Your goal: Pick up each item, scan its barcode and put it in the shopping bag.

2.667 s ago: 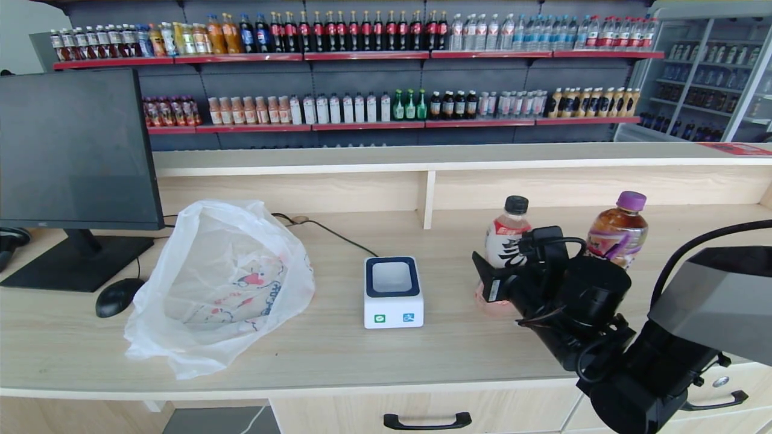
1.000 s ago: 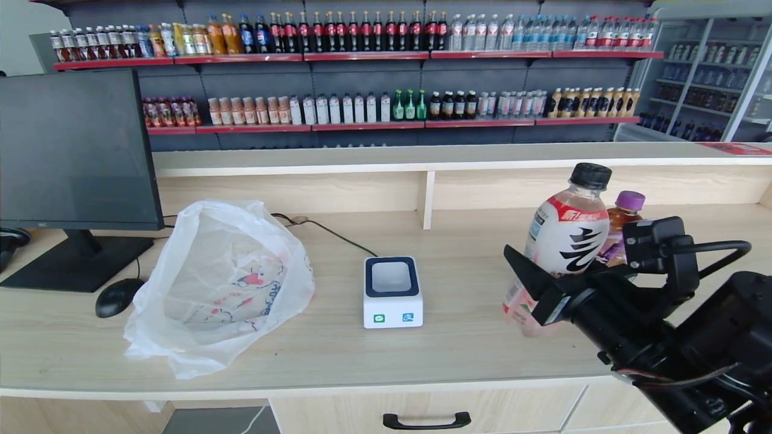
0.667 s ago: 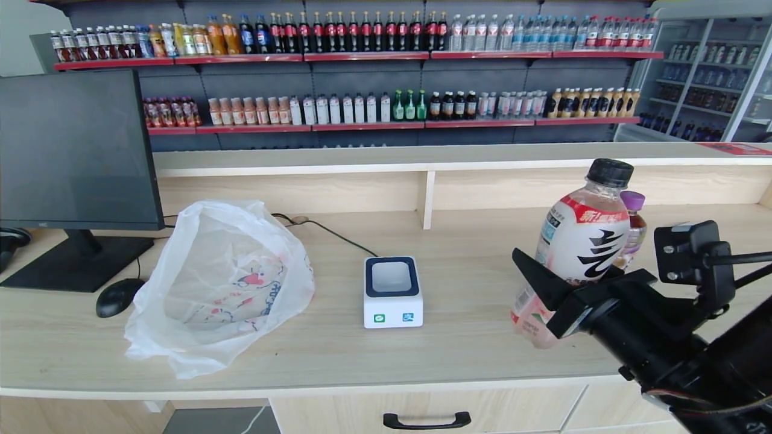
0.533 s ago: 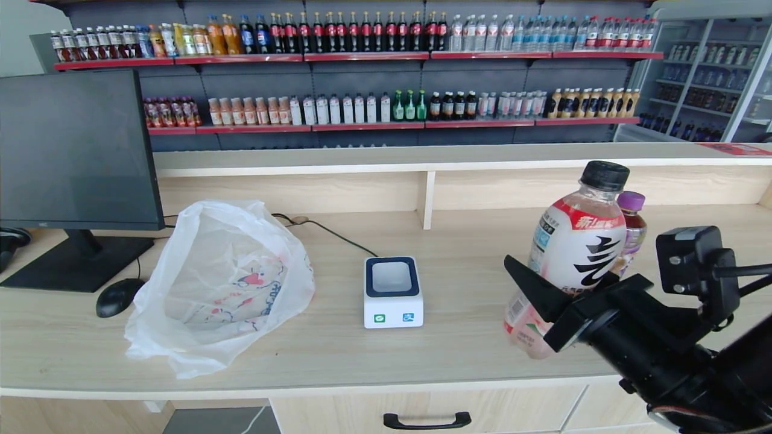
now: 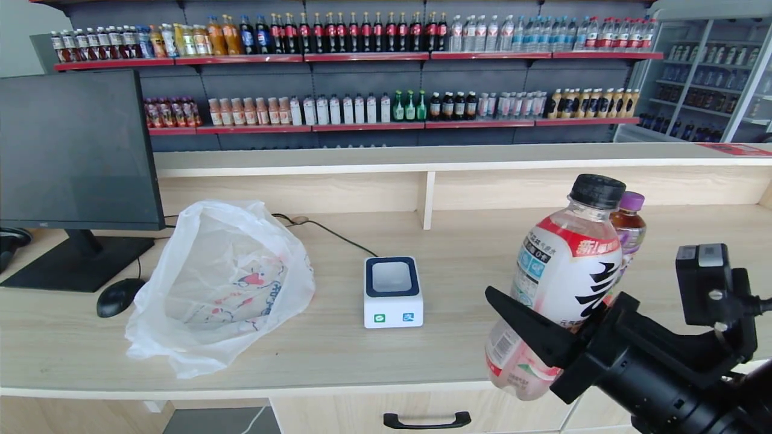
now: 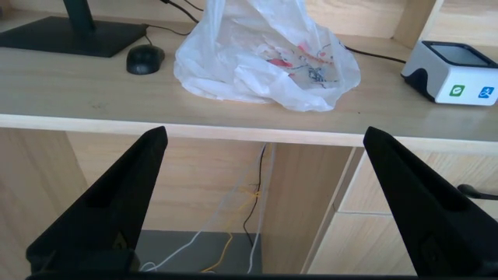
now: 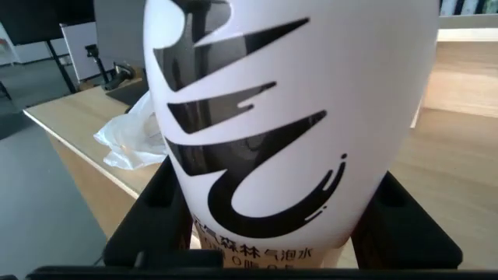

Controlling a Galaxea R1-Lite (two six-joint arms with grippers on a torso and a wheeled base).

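My right gripper [image 5: 561,328] is clamped on the black-capped drink bottle [image 5: 567,259]. I'd turn its barcode [image 5: 499,345] squarely onto the scanner [image 5: 392,291].

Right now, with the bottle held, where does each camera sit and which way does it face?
Head view: on the robot's head, looking forward and down over the wooden counter; the right end effector grips the black-capped, white-labelled drink bottle.
Left wrist view: before the counter's front edge, facing that edge and the space beneath it, the crumpled white plastic bag at the top of the view; the open left end effector frames the space under the counter.
Right wrist view: close behind the held bottle, fingers flanking it.
Shared: head and left wrist views both show the bag and the white box-shaped scanner.
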